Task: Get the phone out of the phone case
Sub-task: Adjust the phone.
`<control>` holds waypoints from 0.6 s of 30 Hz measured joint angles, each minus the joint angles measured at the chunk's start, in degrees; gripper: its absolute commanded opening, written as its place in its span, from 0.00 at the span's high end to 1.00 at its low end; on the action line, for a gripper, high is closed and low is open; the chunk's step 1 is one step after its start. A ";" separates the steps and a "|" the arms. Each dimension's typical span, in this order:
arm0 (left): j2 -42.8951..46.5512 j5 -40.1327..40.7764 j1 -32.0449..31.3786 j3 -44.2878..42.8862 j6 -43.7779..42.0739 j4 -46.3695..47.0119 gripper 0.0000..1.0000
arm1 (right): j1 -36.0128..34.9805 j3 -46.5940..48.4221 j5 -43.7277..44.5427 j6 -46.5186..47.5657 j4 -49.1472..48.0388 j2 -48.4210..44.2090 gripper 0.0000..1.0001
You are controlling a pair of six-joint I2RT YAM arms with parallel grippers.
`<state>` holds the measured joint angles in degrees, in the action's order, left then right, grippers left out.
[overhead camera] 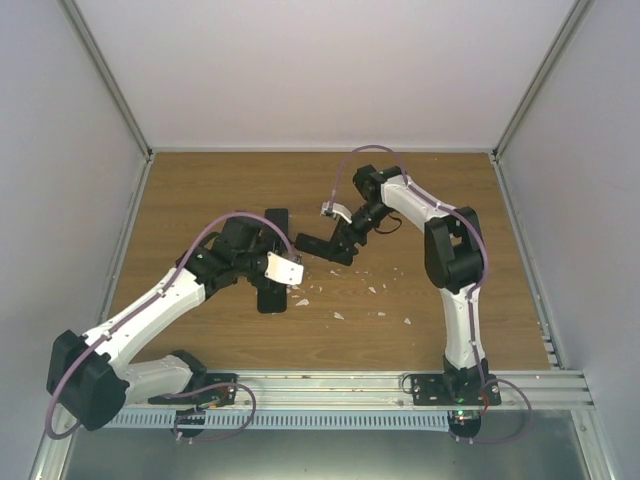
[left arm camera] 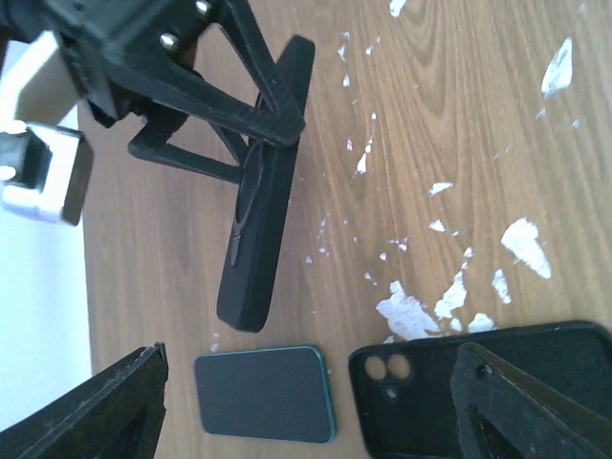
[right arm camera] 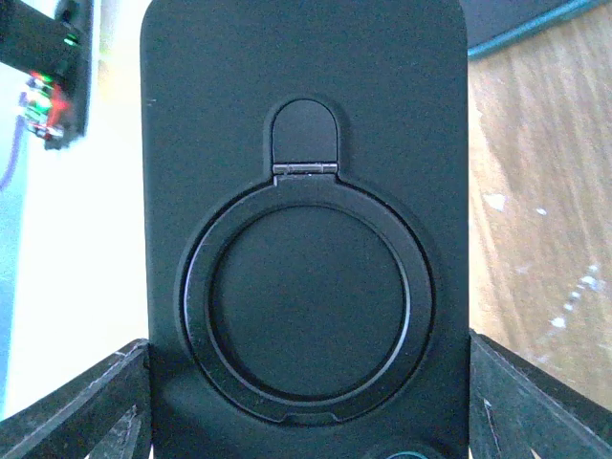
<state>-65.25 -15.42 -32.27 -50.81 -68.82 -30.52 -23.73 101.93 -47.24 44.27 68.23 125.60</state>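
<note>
Our right gripper clamps the ringed phone case by its long edges. Our left gripper hangs open above a teal-rimmed phone lying flat. The case looks soft and grippy, the phone stiff and slick, so we'd pinch its edges.

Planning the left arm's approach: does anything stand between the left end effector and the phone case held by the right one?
Nothing visible does. The left end effector faces the phone case, gripped by the right end effector, across open air. A loose phone and a second case lie on the table beneath.
</note>
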 measured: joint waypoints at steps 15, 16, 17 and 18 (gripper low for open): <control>-7.67 12.04 -7.10 -1.51 -12.68 7.34 0.43 | -1.73 -5.11 -10.84 -1.84 4.17 -5.55 0.52; -7.93 12.61 -7.50 -1.62 -13.38 7.69 0.45 | -2.03 -5.44 -10.99 -2.14 4.17 -5.88 0.52; -7.98 12.92 -7.78 -1.64 -13.73 7.80 0.47 | -2.27 -5.68 -11.15 -2.38 4.20 -6.14 0.52; -7.98 13.22 -8.11 -1.64 -14.32 7.89 0.50 | -2.51 -5.88 -11.21 -2.67 4.17 -6.43 0.52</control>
<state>-73.23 -2.20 -40.38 -52.45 -83.13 -22.63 -26.24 96.05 -58.46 41.60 72.40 119.17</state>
